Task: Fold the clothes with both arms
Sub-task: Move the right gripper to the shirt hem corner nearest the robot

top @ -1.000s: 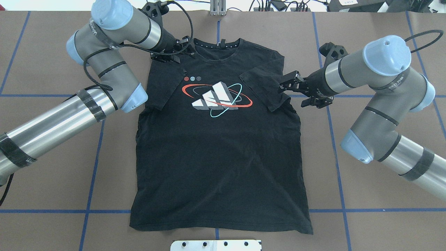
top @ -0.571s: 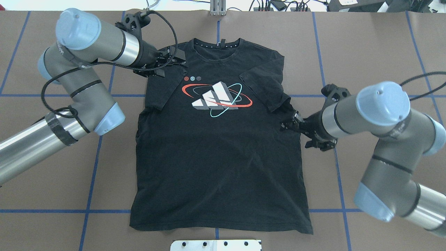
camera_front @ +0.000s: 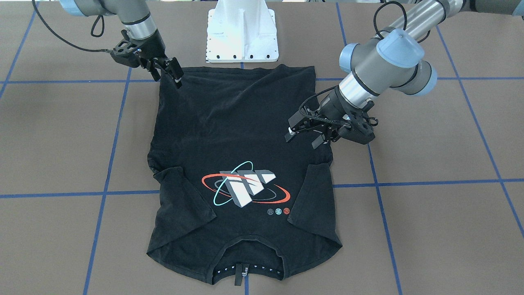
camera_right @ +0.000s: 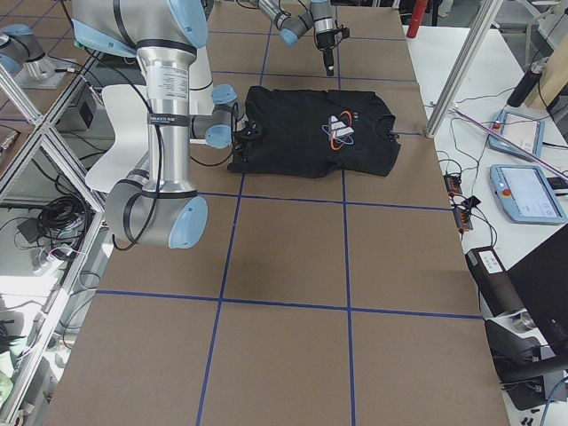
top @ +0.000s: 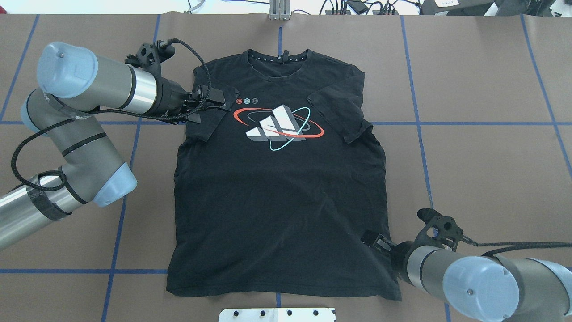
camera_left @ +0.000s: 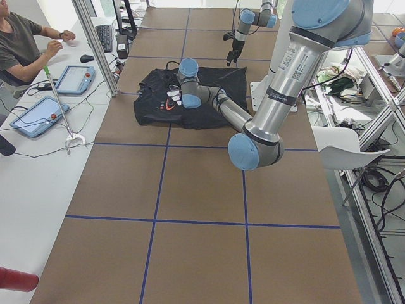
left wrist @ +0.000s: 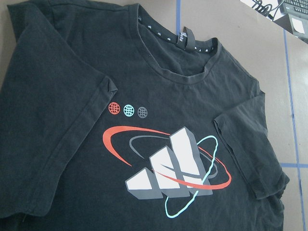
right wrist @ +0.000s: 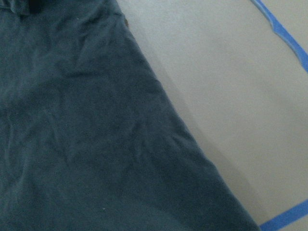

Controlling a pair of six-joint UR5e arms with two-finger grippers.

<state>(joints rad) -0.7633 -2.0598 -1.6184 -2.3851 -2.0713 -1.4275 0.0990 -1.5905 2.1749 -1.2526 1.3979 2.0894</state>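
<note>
My table point(top: 491, 67) wears a brown cover crossed by blue tape lines point(top: 469, 123). Overhead, cables point(top: 357, 6) crowd its edge at twelve o'clock. From the left-end camera, a white desk point(camera_left: 25, 183) at nine o'clock carries tablets point(camera_left: 39, 115) and a keyboard point(camera_left: 104, 38), with a person point(camera_left: 19, 38) seated there. A white chair point(camera_left: 345, 155) stands at three o'clock.

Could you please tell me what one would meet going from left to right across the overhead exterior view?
left arm → left gripper → orbit logo → right gripper → right arm
</note>
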